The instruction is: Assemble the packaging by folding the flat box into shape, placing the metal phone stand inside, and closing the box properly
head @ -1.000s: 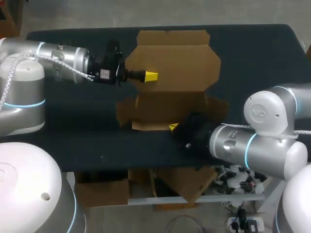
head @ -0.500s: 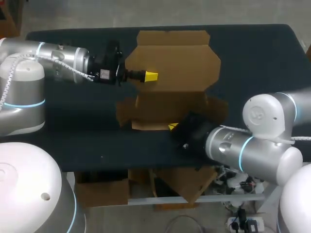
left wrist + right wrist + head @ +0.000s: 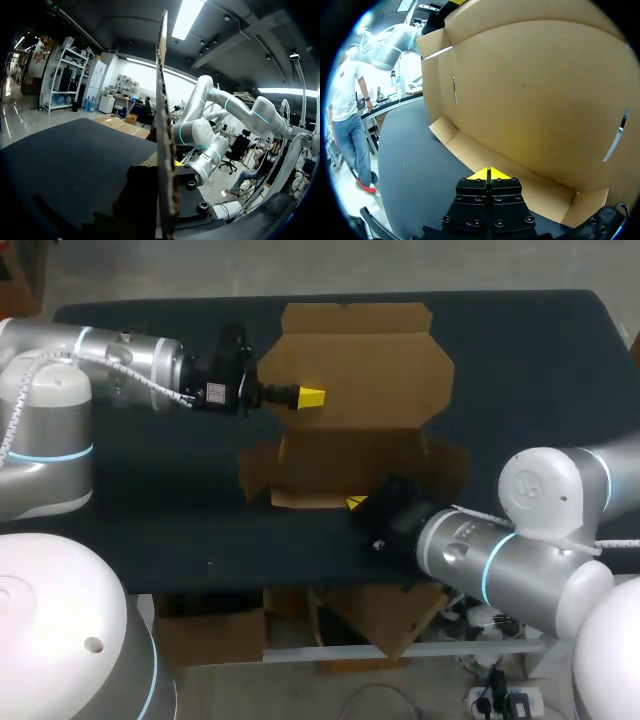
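The brown cardboard box [image 3: 345, 465] lies in the middle of the table with its base and side flaps spread out. Its large lid panel [image 3: 355, 360] stands upright, filling the right wrist view [image 3: 535, 90]. My left gripper [image 3: 312, 396] comes in from the left and is shut on that lid panel, which runs edge-on through the left wrist view [image 3: 162, 125]. My right gripper [image 3: 355, 502] sits at the box's near edge. In its own view the right gripper [image 3: 490, 173] is shut on nothing, its yellow tips pressed together just short of the low front flap [image 3: 520, 172].
The dark table top [image 3: 150, 500] has free room to the left and right of the box and behind it. My right arm's elbow [image 3: 540, 540] hangs over the table's near right corner.
My right arm's elbow has drifted left and toward the near edge, while its gripper stays at the box front. The left arm and the lid have not moved.
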Motion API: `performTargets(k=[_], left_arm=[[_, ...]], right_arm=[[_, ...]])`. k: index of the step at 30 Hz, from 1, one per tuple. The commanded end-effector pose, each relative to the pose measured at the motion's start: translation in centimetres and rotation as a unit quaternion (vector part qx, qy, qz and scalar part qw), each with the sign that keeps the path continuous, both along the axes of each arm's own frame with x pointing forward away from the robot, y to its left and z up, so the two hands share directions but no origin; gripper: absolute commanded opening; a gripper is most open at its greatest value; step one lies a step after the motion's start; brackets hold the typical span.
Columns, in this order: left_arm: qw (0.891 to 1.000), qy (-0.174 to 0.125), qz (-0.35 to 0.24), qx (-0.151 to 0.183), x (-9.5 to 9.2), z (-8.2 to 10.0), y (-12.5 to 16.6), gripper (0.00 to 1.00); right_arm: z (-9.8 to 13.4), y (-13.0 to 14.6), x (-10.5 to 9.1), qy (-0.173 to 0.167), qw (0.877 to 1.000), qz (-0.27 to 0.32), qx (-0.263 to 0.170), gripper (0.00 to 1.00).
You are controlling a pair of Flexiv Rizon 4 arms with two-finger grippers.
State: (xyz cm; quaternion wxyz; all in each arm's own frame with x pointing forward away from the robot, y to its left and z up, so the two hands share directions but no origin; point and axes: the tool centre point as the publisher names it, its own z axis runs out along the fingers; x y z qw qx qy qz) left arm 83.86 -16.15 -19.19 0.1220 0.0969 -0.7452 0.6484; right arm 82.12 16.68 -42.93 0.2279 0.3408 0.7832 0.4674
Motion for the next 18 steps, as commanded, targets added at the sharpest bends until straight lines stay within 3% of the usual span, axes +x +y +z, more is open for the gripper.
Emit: performTargets(k=[1, 14, 18], left_arm=[[1.0, 0.0, -0.002, -0.001, 0.06, -0.07, 0.09, 0.0], [1.0, 0.0, -0.002, -0.001, 0.06, -0.07, 0.09, 0.0], [1.0, -0.018, 0.001, 0.004, -0.39, -0.08, -0.07, 0.0]], right_arm=[[-0.58, 0.23, -0.16, -0.014, 0.999, -0.033, -0.012, 0.0], [-0.58, 0.23, -0.16, -0.014, 0.999, -0.033, -0.012, 0.0], [-0.58, 0.23, -0.16, -0.014, 0.999, -0.033, -0.012, 0.0]])
